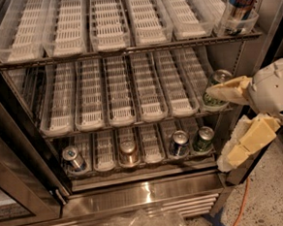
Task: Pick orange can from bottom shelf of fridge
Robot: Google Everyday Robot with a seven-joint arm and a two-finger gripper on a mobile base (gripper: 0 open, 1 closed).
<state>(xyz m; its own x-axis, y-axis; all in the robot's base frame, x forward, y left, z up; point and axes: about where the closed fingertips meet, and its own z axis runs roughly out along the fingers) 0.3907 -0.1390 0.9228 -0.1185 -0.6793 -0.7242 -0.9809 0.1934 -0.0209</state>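
Right of fridge (152, 194), tool (216, 129); arm (282, 91) cropped.

I have only one view. It looks steeply down into the open fridge (137, 198) from above and in front of it, close enough that the fridge's interior fills most of the frame. My gripper (220, 128) sits at the fridge's right edge, fingers spread wide apart.

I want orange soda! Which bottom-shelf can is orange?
The coppery-orange metal can, second from left; beside it blue-silver cans and a green can. Cream gripper hovers right.
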